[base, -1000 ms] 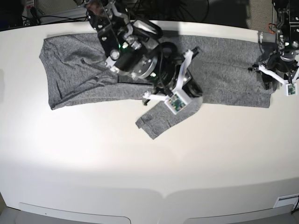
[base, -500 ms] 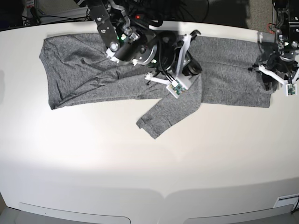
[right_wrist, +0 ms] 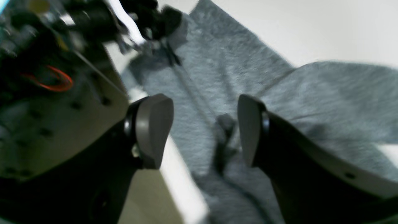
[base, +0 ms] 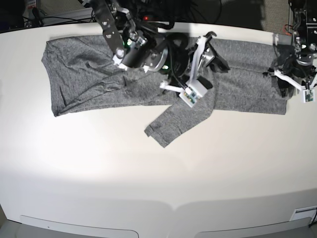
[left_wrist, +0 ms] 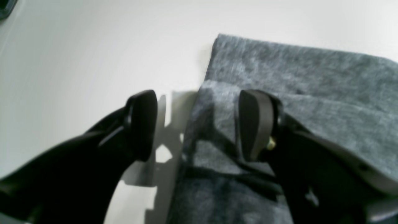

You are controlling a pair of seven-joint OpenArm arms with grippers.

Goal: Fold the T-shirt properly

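Change since earlier frames: right gripper (base: 210, 52) has hardly moved; a second ago it was pinched shut, and now its jaws stand apart. Sleeve still lies partly under the arm. Left gripper (base: 290, 79) unmoved.

T-shirt (base: 99, 79): heather-grey knit, spread flat in a long band across the far half of the white table (base: 158, 173). One long sleeve (base: 181, 116) angles out from the middle of the band toward the near side, cuff end free on bare table.

Right gripper, state: jaws wide, nothing between them. Right wrist view shows both pads (right_wrist: 155, 130) clear of the cloth, grey fabric and a small dark fold visible in the gap. Picture is blurred.

Right gripper, position: above the shirt's middle, near the far hem, tilted; a white bracket hangs below it over the sleeve's root.

Left gripper, state: jaws wide, empty. Left wrist view (left_wrist: 199, 124) shows one pad (left_wrist: 143, 124) over bare table, the other (left_wrist: 255, 124) over cloth, with the shirt's edge running between them.

Left gripper, position: at the shirt's end on the base view's right, over a folded double layer of cloth. Contact with the fabric cannot be told.
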